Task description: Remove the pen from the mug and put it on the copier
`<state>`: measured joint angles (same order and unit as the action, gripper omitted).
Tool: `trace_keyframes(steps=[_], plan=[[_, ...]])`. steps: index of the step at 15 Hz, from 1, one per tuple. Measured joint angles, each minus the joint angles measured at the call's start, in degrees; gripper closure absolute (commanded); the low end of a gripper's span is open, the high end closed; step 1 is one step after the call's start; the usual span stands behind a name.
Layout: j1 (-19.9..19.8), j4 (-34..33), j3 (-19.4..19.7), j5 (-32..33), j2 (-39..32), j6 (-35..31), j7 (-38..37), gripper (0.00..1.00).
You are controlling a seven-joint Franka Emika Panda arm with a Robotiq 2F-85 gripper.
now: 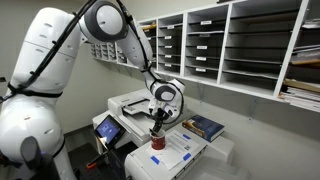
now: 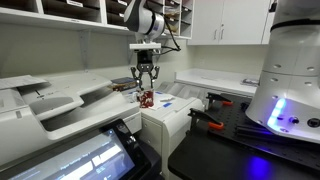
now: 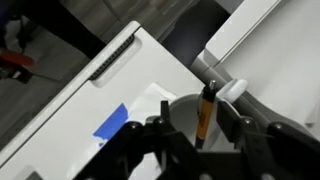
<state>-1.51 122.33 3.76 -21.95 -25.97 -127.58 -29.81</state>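
Gripper (image 3: 200,130), spread wide, straddles the pen (image 3: 207,108) standing in the mug (image 1: 157,143).

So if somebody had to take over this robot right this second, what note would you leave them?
Gripper: open, poised just above the red mug. In the wrist view its fingers sit either side of the pen but have not closed on it.
Pen: upright in the mug, which stands on the white copier.
Done: gripper lined up over the pen.
Left: close on the pen, lift it out and lay it on the copier top.
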Motion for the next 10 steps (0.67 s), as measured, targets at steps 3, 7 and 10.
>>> trace_keyframes(steps=[3,7,10], plan=[[0.0,-1.4,0.0,-0.6,-1.5,0.0,0.0,0.62],[0.0,-3.0,0.0,-1.6,-3.1,0.0,0.0,0.83],[0.0,-3.6,-0.1,-2.3,-4.0,0.0,0.0,0.89]])
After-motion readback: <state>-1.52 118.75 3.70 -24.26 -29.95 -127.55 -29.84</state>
